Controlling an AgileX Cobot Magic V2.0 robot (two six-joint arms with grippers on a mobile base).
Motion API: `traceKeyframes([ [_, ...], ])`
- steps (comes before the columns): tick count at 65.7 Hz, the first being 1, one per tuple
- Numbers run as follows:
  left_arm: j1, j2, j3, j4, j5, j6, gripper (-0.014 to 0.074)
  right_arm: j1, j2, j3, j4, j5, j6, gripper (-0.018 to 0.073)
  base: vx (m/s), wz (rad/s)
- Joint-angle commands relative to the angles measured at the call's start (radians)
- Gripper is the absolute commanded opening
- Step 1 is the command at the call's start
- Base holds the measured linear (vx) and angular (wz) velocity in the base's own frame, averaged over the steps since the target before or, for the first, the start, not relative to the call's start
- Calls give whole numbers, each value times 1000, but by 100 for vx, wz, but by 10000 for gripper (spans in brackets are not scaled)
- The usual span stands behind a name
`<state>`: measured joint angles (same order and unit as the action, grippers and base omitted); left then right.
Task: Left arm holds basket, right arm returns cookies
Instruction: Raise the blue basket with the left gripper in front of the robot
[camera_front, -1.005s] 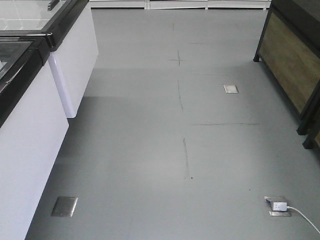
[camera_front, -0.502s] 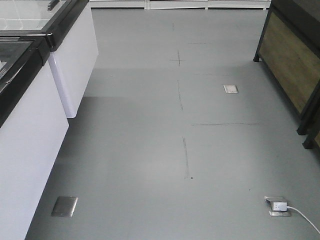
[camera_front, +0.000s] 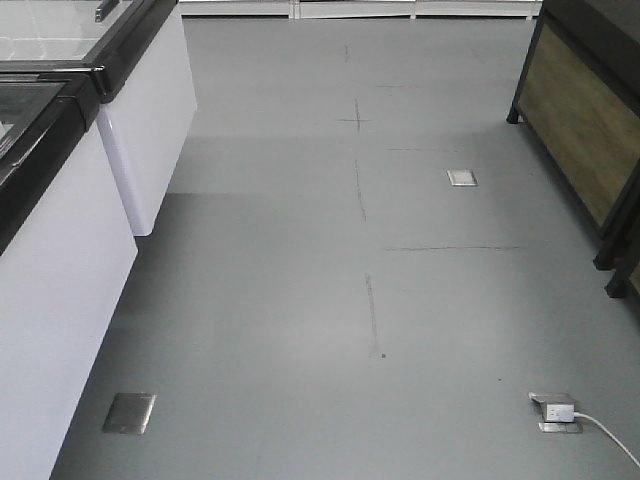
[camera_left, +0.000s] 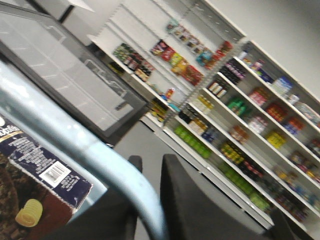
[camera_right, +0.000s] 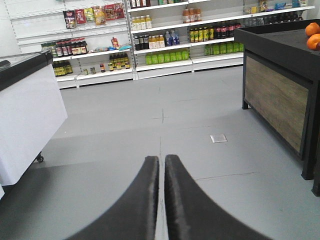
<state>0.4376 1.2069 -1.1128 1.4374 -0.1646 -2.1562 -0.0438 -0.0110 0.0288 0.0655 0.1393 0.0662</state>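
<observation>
We see a grey floor (camera_front: 300, 280) with a white freezer cabinet (camera_front: 60, 270) along its left, a wood-panelled black stand (camera_front: 580, 130) to its right, and a white plug (camera_front: 560, 411) in a floor socket far from the cabinet.

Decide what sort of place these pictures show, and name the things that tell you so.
Most likely a small supermarket, or a mock-up of one: long white shelves stocked with bottled drinks and snack packets, a glass-topped chest freezer, and oranges on a dark display stand.

Both end effectors (camera_right: 161, 200) (camera_left: 150, 200): slim, tapering, matte black fingers.
</observation>
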Motion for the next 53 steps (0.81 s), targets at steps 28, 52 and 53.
traceKeyframes([
  [28,-13,-24,-68,-194,-664,-3,-4,-1,-1,17,-6,-74,-5,-3,0,0],
  [52,-174,-24,-68,-202,-895,-3,-4,-1,-1,17,-6,-74,-5,-3,0,0],
  [53,-182,-24,-68,-202,-898,-3,-4,-1,-1,17,-6,-74,-5,-3,0,0],
])
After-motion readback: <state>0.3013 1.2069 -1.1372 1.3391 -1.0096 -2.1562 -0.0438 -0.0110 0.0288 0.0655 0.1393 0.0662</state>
